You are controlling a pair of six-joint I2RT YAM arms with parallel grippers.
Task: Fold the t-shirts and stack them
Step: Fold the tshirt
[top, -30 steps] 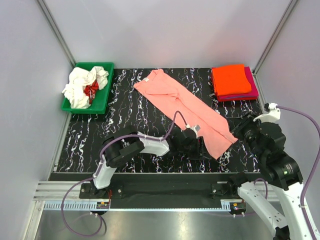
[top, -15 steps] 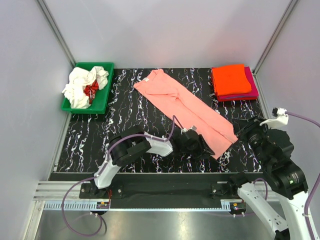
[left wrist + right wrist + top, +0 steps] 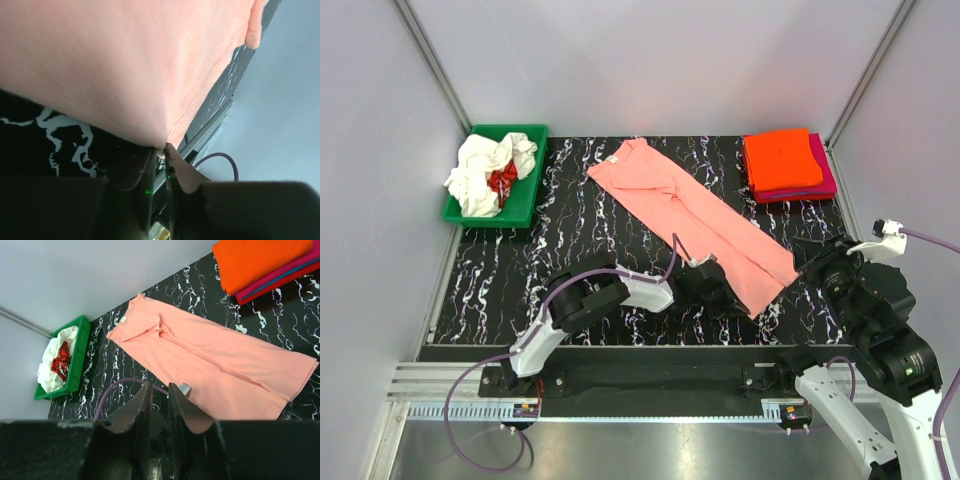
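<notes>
My left tool [image 3: 161,148] is pinched narrow on the near hem of the pink shirt [image 3: 690,215], low against the bench [image 3: 570,240]. The shirt lies as a long strip slanting across the middle of the bench. My right tool [image 3: 159,386] hangs above the near right side, narrow and holding nothing. In the far right corner an orange shirt [image 3: 780,158] sits folded on a magenta shirt [image 3: 825,178]. At far left a green bin [image 3: 525,200] holds a crumpled white shirt [image 3: 478,175] and a red shirt [image 3: 503,179].
</notes>
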